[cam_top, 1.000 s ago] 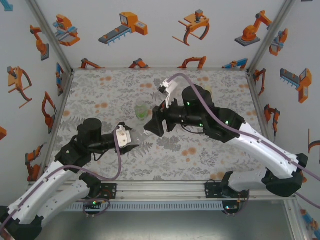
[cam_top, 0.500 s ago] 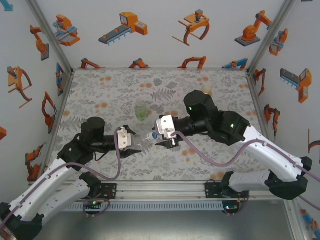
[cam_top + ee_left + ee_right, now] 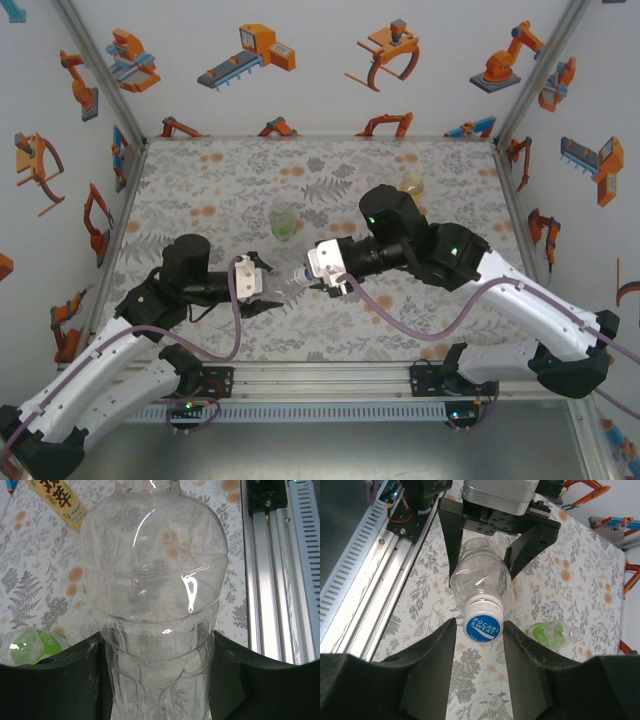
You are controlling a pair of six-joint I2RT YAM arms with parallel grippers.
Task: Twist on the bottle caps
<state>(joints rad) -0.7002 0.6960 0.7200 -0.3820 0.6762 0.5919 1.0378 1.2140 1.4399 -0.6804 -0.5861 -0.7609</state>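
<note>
— Right gripper has edged nearer the left gripper since half a second ago, held higher, nose to nose.
— Jaws?
— Right close in on the blue-centred cap; left clamp the colourless bottle between them.
— Threads?
— Hidden under the cap; seemingly seated.

Left wrist view: the colourless bottle runs off the edge at 12 and 6 o'clock; the yellow-labelled bottle is cut off at 11 o'clock; the green bottle at 8 o'clock sits half behind a finger of the left hand; right wrist view: that hand covers the colourless bottle's lower body; whether the right hand presses the blue-centred cap cannot be told; from above, the right arm hides part of the yellow-labelled bottle.
</note>
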